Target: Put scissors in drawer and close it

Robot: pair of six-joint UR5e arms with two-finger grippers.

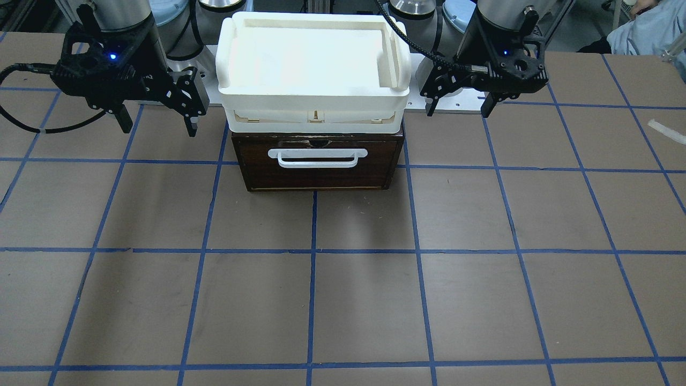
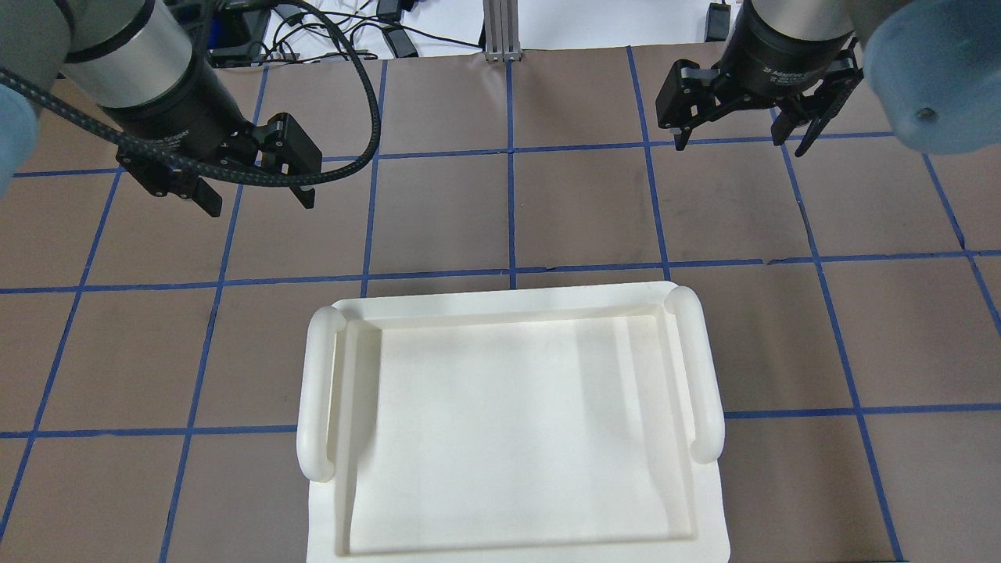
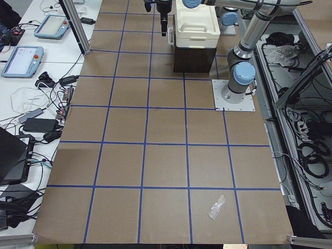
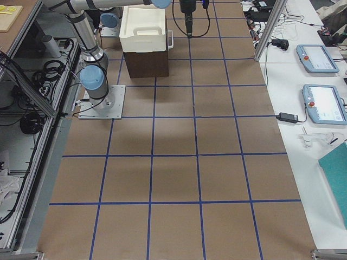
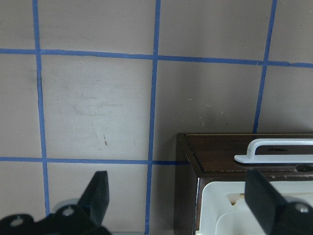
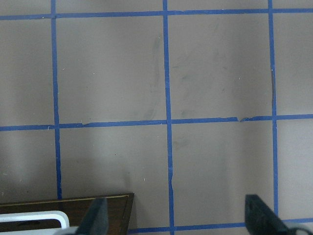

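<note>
The drawer has a dark brown front panel and a white bar handle. It sits pushed flush into its dark cabinet at the robot side of the table. It also shows in the left wrist view and the right wrist view. The scissors show in no view. My left gripper hovers open and empty beside the cabinet, and it also shows in the overhead view. My right gripper hovers open and empty on the other side, and it also shows in the overhead view.
A cream-white plastic bin rests on top of the cabinet and hides it in the overhead view. A small clear plastic piece lies on the brown blue-taped table far from the robot. Pendants and cables lie on side benches.
</note>
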